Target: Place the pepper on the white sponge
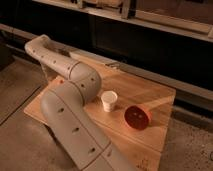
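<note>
My arm point(70, 105) fills the left and front of the camera view. It rises from the bottom, bends over the wooden table point(150, 92) and reaches back left to a rounded end point(39, 47). My gripper is not visible; it lies beyond or behind that far link. A bit of red, likely the pepper, shows beside my arm. No white sponge shows; the arm may hide it.
A white paper cup point(109, 100) stands upright mid-table. A red bowl point(137, 117) lies to its right. A small greyish thing point(113, 65) sits at the table's far edge. A dark wall with a ledge runs behind; bare floor is on the left.
</note>
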`<action>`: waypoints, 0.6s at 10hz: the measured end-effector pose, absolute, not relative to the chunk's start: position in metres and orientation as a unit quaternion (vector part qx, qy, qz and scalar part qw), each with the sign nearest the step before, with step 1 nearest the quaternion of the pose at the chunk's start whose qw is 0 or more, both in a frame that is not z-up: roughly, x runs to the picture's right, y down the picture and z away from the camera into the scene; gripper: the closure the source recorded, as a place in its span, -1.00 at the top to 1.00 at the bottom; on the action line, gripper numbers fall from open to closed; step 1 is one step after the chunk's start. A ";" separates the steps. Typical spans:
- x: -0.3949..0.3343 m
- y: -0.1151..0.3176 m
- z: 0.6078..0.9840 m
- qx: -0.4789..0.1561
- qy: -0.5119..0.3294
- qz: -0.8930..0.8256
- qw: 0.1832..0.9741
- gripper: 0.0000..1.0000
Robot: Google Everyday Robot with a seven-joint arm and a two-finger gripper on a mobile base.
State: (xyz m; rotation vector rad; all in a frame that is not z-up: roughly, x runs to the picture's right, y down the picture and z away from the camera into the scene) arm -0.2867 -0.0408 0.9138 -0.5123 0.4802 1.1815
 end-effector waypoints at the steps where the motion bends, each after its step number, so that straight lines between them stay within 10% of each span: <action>1: -0.287 -0.036 0.917 -0.240 0.225 0.545 0.771 0.30; 6: -0.282 -0.017 0.931 -0.251 0.245 0.544 0.762 0.30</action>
